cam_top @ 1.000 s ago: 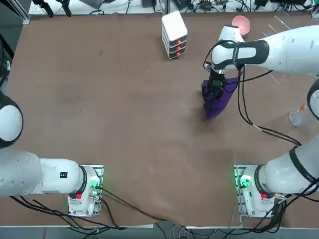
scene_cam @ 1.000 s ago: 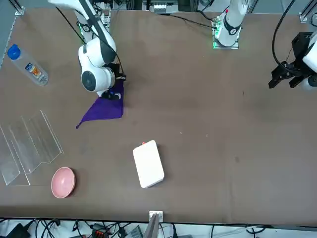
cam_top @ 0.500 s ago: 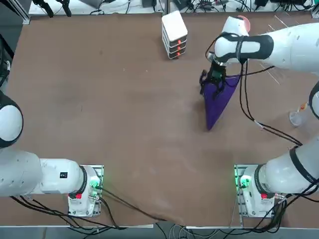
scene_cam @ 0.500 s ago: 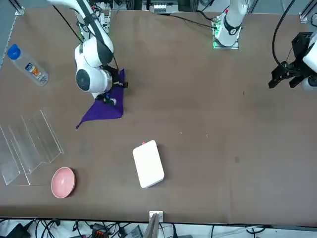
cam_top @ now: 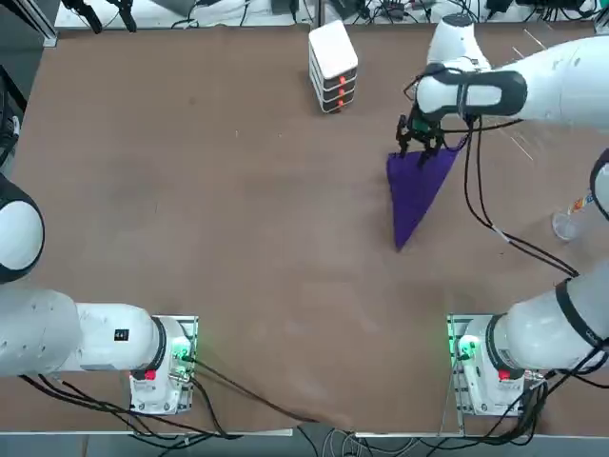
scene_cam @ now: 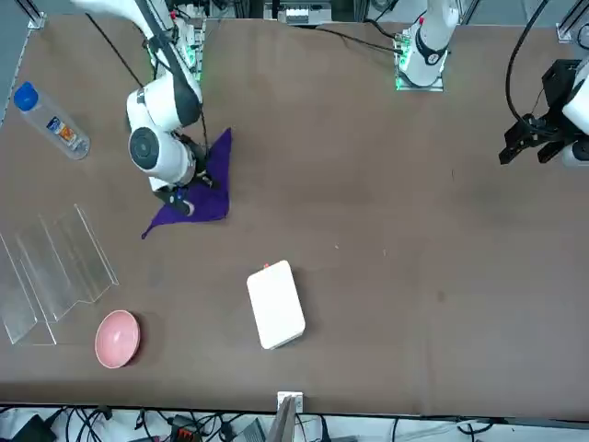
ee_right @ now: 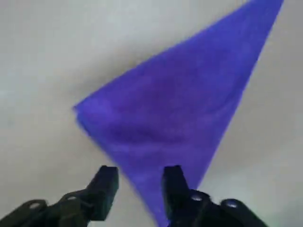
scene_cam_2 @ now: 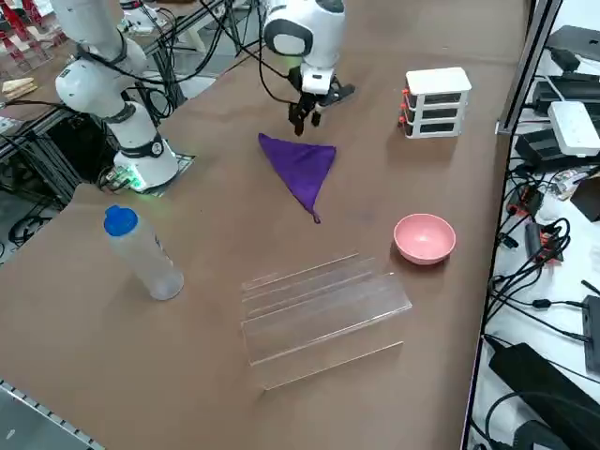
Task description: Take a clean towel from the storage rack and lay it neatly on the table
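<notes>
The purple towel (cam_top: 416, 191) lies on the brown table (cam_top: 238, 209) as a flat folded triangle, its narrow tip toward the robot's side; it also shows in the front view (scene_cam: 204, 191) and from the right side (scene_cam_2: 300, 166). My right gripper (cam_top: 419, 143) hovers just over the towel's wide far edge (scene_cam_2: 303, 122), open, nothing between its fingers. In the wrist view the gripper (ee_right: 139, 177) hangs above the towel (ee_right: 180, 113) with a gap between the two dark fingers (ee_right: 105, 182). The see-through storage rack (scene_cam_2: 319, 305) stands apart at the table's right end (scene_cam: 55, 272).
A white stacked box (cam_top: 333, 65) stands at the far edge, left of the gripper. A pink bowl (scene_cam_2: 425, 237) sits beside the rack. A blue-capped bottle (scene_cam_2: 141, 253) stands near the right arm's base (scene_cam_2: 141, 159).
The gripper let go of the towel and moved toward the far edge of the table. The towel, partly hidden under the fingers before, now shows as a flat triangle.
</notes>
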Available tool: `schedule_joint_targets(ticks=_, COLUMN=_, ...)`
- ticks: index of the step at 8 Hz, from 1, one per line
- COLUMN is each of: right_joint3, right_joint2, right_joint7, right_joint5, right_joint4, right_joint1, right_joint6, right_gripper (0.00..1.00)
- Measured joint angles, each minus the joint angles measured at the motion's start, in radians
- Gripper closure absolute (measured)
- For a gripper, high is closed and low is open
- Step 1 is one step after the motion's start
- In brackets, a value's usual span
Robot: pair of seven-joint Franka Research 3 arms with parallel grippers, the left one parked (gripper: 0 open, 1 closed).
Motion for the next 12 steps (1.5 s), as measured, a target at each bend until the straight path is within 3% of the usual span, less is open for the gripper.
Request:
schedule_joint_targets(ticks=1, right_joint3=0.001, right_joint2=0.042, right_joint7=0.014, right_joint5=-0.074, right_joint4=0.051, right_joint1=0.008, right_joint6=-0.024, right_gripper=0.6)
schedule_joint_targets(ticks=3, right_joint3=0.002, right_joint2=0.123, right_joint7=0.02, right_joint5=-0.17, right_joint4=0.169, right_joint1=0.047, right_joint6=-0.06, right_gripper=0.7)
schedule_joint_targets(ticks=7, right_joint3=0.007, right_joint2=0.233, right_joint7=0.017, right_joint5=-0.266, right_joint4=0.218, right_joint1=0.093, right_joint6=-0.004, right_gripper=0.72)
schedule_joint_targets(ticks=12, right_joint3=0.007, right_joint2=0.266, right_joint7=0.067, right_joint5=-0.279, right_joint4=0.25, right_joint1=0.115, right_joint6=0.002, right_gripper=0.72)
